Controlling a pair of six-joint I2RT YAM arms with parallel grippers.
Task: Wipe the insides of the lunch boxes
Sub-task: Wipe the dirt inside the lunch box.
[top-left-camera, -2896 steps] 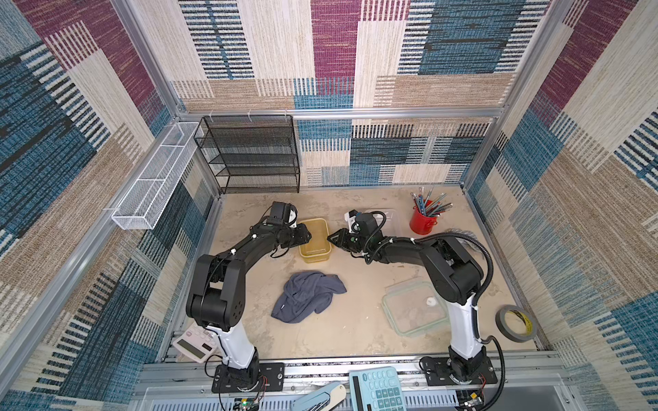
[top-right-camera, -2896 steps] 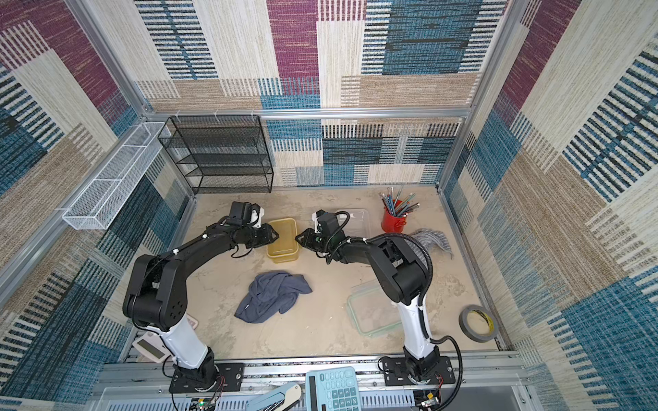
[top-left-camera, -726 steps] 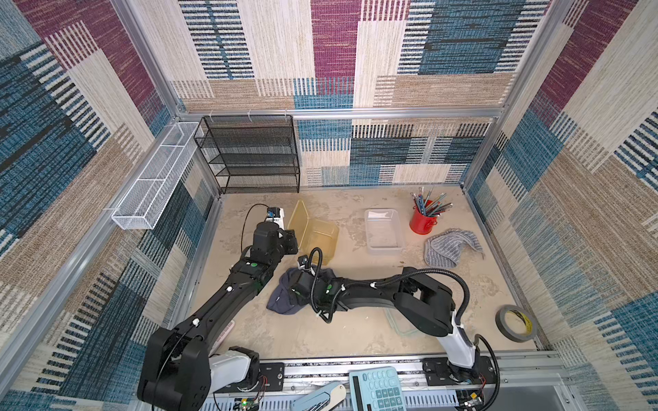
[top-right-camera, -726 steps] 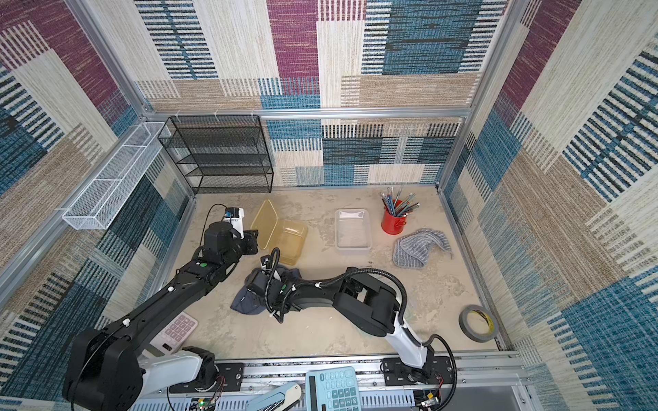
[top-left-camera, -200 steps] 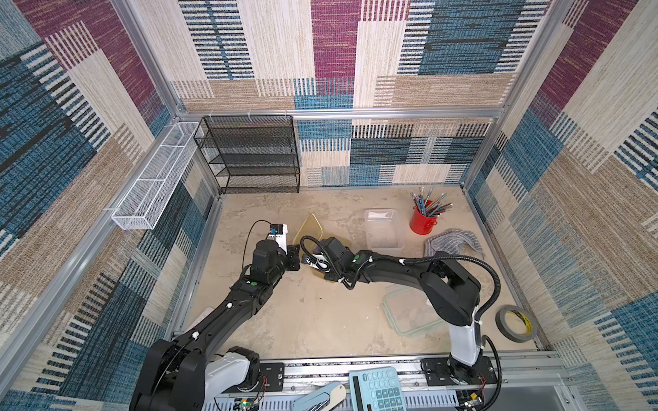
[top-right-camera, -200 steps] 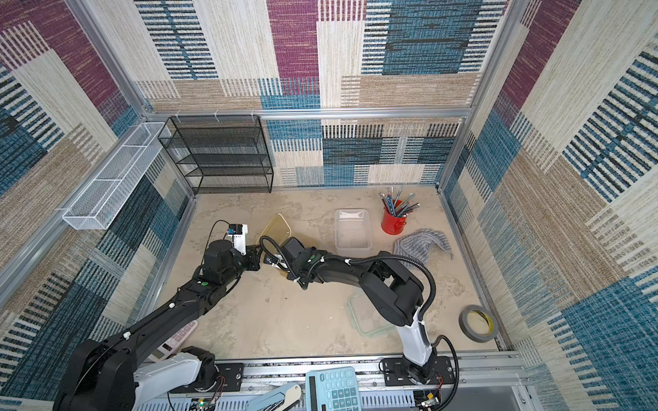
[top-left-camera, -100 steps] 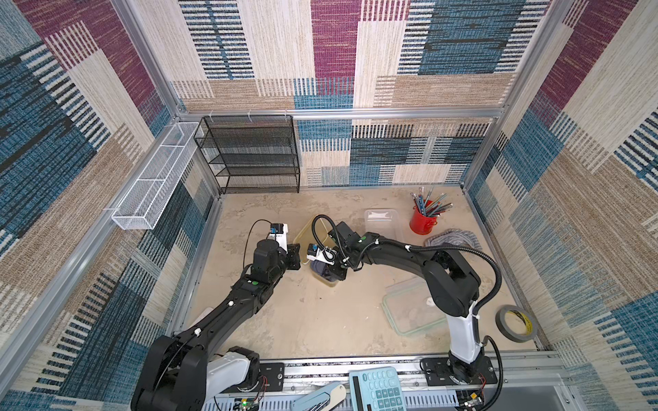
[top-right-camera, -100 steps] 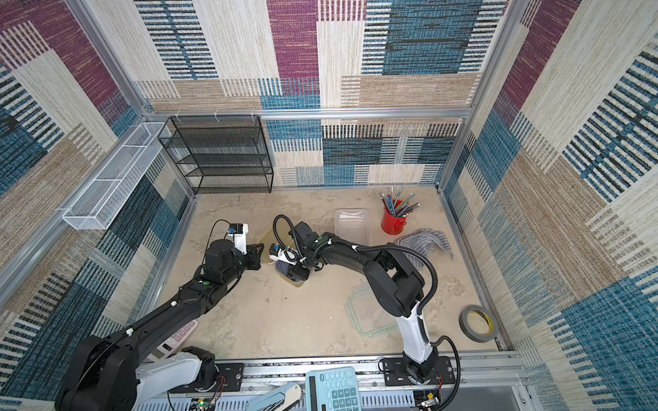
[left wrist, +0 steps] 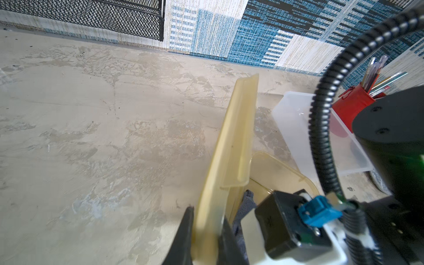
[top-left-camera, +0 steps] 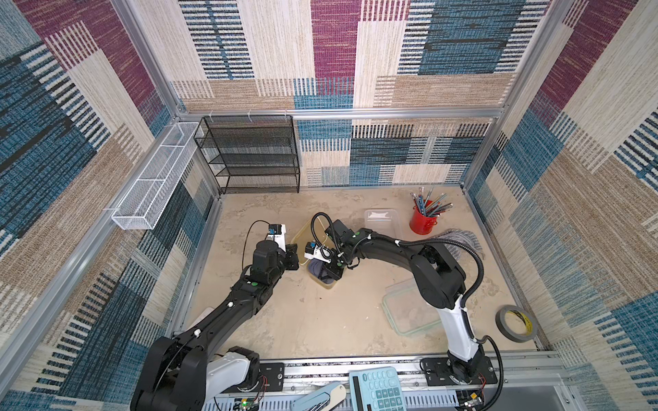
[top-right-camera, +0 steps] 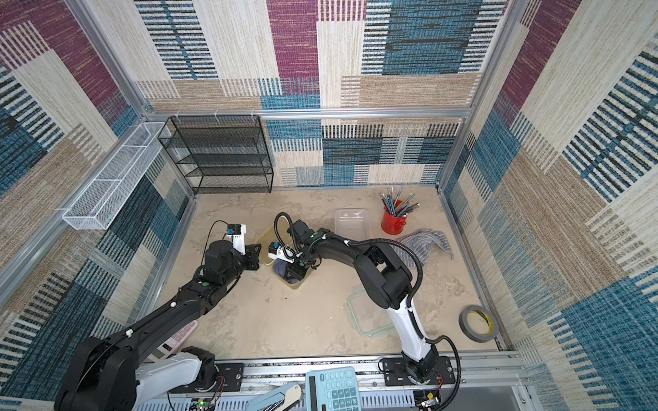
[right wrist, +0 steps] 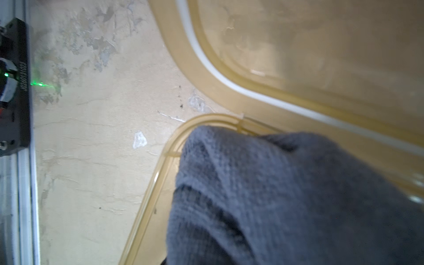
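The right claw [top-left-camera: 330, 273], clamping the cloth [right wrist: 275, 195], sits inside the amber box [top-left-camera: 329, 285], whose long axis points roughly toward the table's [top-left-camera: 320, 320] front edge. The left claw [left wrist: 206, 231] pinches the lid [left wrist: 231, 142] upright alongside.

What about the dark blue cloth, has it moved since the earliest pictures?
Yes. The dark blue cloth left the table and went a little toward the black rack, into the amber lunch box, held by the right tool.

Printed sideways in pale characters on the black block [right wrist: 23, 119] beside a green light, a serial-like string beginning "J020131", last digits too blurred to read; calculator [top-left-camera: 377, 389] key marks too small to read.
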